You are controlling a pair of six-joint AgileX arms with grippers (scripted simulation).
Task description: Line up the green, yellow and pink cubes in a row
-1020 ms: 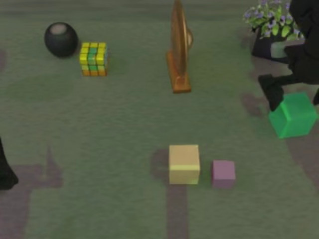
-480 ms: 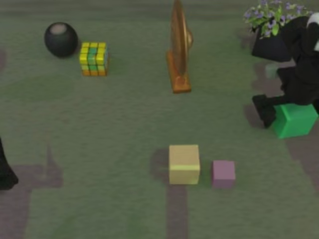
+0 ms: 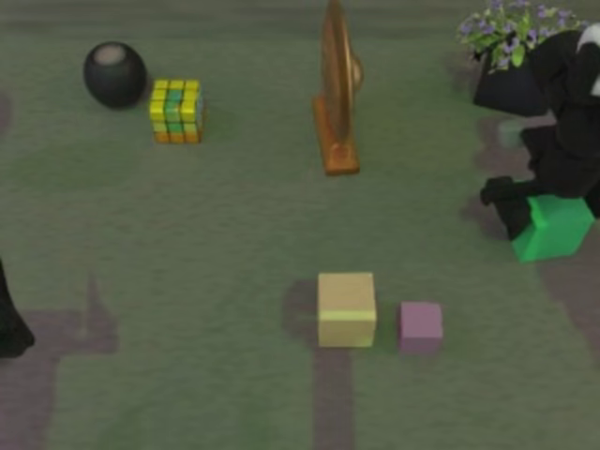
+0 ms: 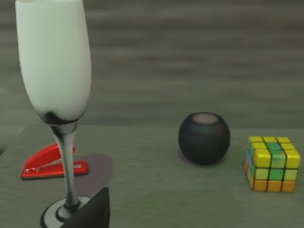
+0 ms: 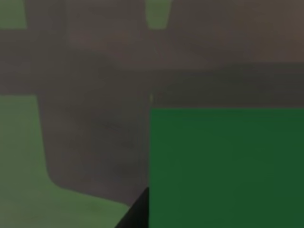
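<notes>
The green cube [image 3: 557, 231] sits at the table's right edge, and my right gripper [image 3: 553, 214] is down over it from above. One dark finger [image 3: 509, 204] presses its left face, and the gripper is shut on the cube. In the right wrist view the green cube [image 5: 228, 166] fills the lower right of the frame, with a fingertip [image 5: 140, 211] against its edge. The pale yellow cube [image 3: 346, 307] and the small pink cube [image 3: 420, 324] stand side by side at the front middle, a small gap between them. My left gripper [image 3: 7, 328] is parked at the left edge, open.
A gridded puzzle cube [image 3: 175, 110] and a black round pot [image 3: 114, 73] are at the back left. An upright wooden piece [image 3: 337, 94] stands at the back middle, and a potted plant [image 3: 511, 42] at the back right. A tall white glass [image 4: 54, 61] and a red stapler [image 4: 52, 162] stand near my left arm.
My right gripper came down onto the green cube, and its left finger closed in against the cube's side. The cube straightened and shifted slightly. The left arm stayed still.
</notes>
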